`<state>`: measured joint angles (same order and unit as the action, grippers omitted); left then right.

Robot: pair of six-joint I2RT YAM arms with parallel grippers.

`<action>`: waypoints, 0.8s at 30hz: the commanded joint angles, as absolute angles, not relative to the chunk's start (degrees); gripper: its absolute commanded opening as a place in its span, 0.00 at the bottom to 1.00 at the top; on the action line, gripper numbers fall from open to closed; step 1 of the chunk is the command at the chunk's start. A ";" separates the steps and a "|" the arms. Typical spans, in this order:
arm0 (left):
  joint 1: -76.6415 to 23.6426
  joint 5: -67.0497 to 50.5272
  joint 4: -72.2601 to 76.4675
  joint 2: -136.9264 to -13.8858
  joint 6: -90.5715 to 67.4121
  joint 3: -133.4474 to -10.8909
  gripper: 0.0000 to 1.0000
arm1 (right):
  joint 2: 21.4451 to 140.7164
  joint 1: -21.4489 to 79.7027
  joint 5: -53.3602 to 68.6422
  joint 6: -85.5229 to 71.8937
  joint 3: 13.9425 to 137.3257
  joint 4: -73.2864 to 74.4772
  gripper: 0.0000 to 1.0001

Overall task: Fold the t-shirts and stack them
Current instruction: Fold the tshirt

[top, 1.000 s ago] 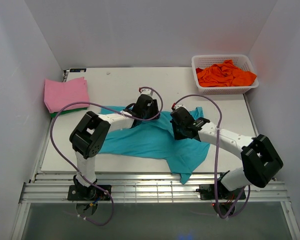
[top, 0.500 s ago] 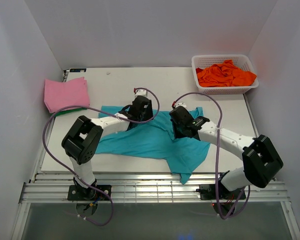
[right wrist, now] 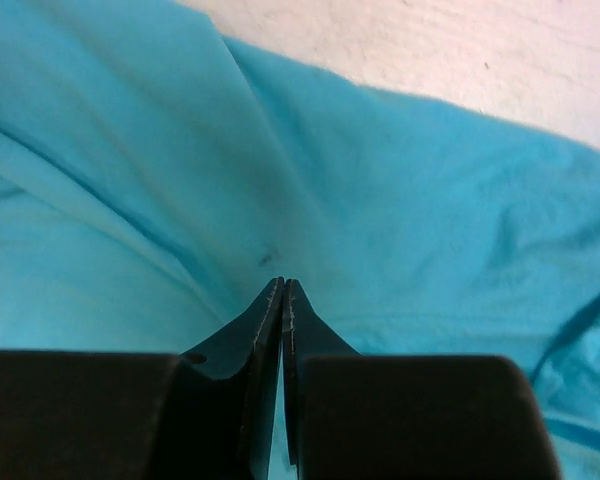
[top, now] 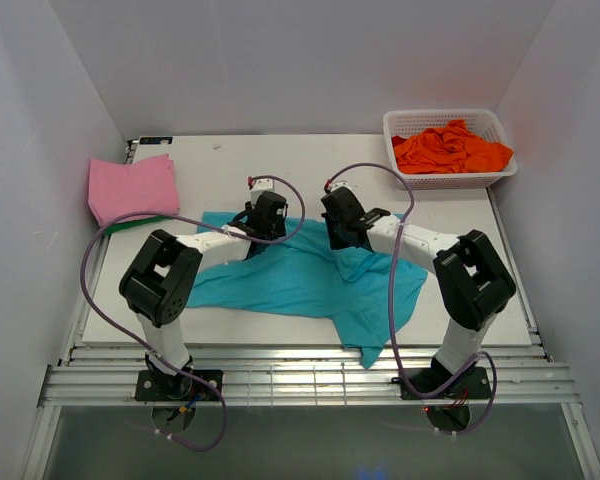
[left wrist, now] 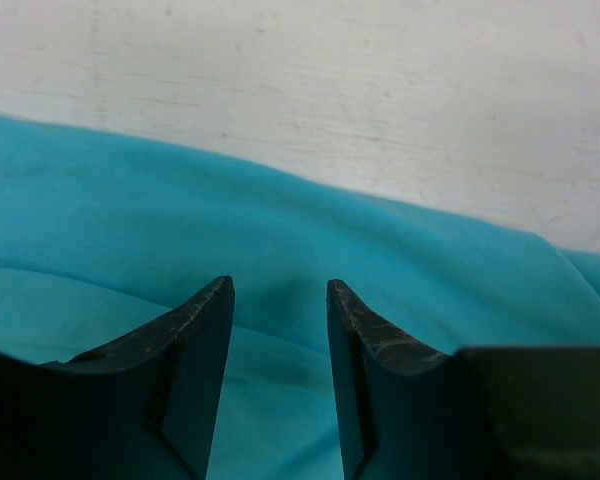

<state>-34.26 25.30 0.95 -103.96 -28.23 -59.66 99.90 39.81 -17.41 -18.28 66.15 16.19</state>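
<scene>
A teal t-shirt (top: 300,285) lies spread and rumpled on the white table (top: 220,165). My left gripper (top: 267,222) hangs over the shirt's far edge. In the left wrist view it (left wrist: 280,290) is open, with its jaws apart above the teal cloth (left wrist: 130,220) and nothing between them. My right gripper (top: 342,225) is at the shirt's far middle. In the right wrist view it (right wrist: 283,285) is shut, tips pressed together on a ridge of the teal cloth (right wrist: 430,200). A folded pink shirt (top: 132,187) lies at the far left.
A white basket (top: 410,182) holding orange shirts (top: 450,148) stands at the back right. A green layer (top: 130,223) shows under the pink one. The shirt's lower tail hangs toward the table's near edge (top: 365,350). White walls close in both sides.
Both grippers have moved left, the right one also toward the far side. The shirt's right part lies about where it was, and the sleeve corner at the far right is mostly hidden by the right arm.
</scene>
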 commanded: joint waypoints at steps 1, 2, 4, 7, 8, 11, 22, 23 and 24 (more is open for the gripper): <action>-31.38 26.28 2.46 -103.18 -26.99 -60.03 0.53 | 103.17 39.02 -13.80 -15.30 71.36 12.39 0.08; -31.03 26.28 2.29 -103.44 -26.90 -60.46 0.53 | 105.01 38.94 -13.36 -15.03 72.06 12.48 0.08; -30.15 25.93 1.76 -103.97 -26.72 -60.82 0.53 | 106.69 38.76 -12.22 -14.77 73.91 12.57 0.08; -29.88 26.01 1.32 -104.06 -26.54 -60.21 0.53 | 109.24 38.58 -11.17 -14.76 75.32 12.48 0.08; -29.88 26.02 1.23 -103.98 -26.63 -59.94 0.52 | 110.29 38.58 -10.90 -14.94 75.41 12.48 0.08; -29.88 26.10 0.35 -103.19 -27.33 -58.54 0.52 | 112.23 38.50 -10.37 -15.12 76.11 12.48 0.08; -29.88 26.72 -4.48 -93.44 -31.72 -49.58 0.52 | 115.66 38.23 -9.84 -15.82 77.17 12.57 0.08; -29.97 26.72 -4.74 -92.30 -32.16 -48.70 0.52 | 116.01 38.23 -9.76 -15.91 77.17 12.57 0.08; -29.97 26.54 -5.01 -90.98 -32.78 -46.69 0.52 | 116.28 38.23 -9.49 -16.00 77.43 12.57 0.08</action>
<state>-29.80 25.56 -3.09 -97.01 -30.48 -49.52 114.02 38.59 -10.48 -15.90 75.99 12.99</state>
